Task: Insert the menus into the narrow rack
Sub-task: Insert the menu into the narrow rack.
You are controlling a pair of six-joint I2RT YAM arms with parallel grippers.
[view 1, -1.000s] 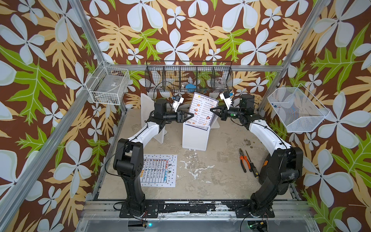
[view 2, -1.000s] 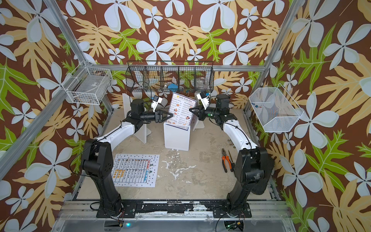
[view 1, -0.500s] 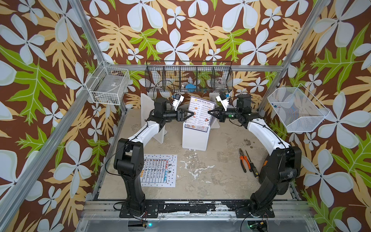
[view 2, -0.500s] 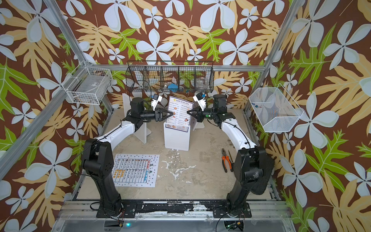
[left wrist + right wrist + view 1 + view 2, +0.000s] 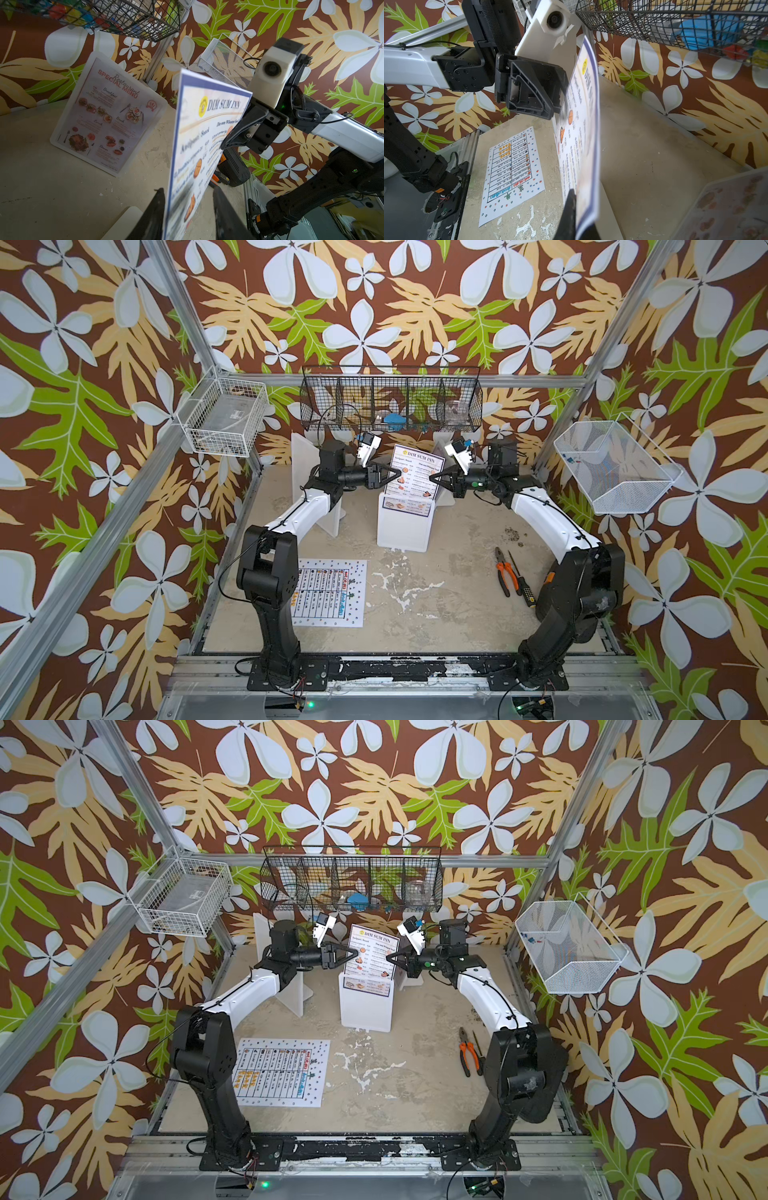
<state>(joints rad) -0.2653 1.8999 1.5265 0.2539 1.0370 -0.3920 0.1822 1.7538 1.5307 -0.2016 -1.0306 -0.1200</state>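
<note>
The DIM SUM INN menu (image 5: 415, 472) is held upright at the middle of the surface (image 5: 436, 585), and in both top views its lower end is seen inside the narrow white rack (image 5: 403, 526), with most of the sheet standing above the rim. The right hand (image 5: 433, 478) is clamped on the menu's right edge; in the right wrist view one dark finger (image 5: 569, 209) is pressed against that edge. The left hand (image 5: 397, 478) is placed at the opposite edge with its fingers apart: in the left wrist view one finger (image 5: 154, 214) is seen behind the sheet and the other is seen in front of it, with a gap left to the paper. The large white menu (image 5: 328, 593) with the dotted border and table is laid flat on the surface beside the left arm's base, well apart from the rack. The pinkish SPECIAL MENU (image 5: 108, 124) is stood tilted near the back wall. Orange-handled pliers (image 5: 505, 572) are laid near the right arm's base.
</note>
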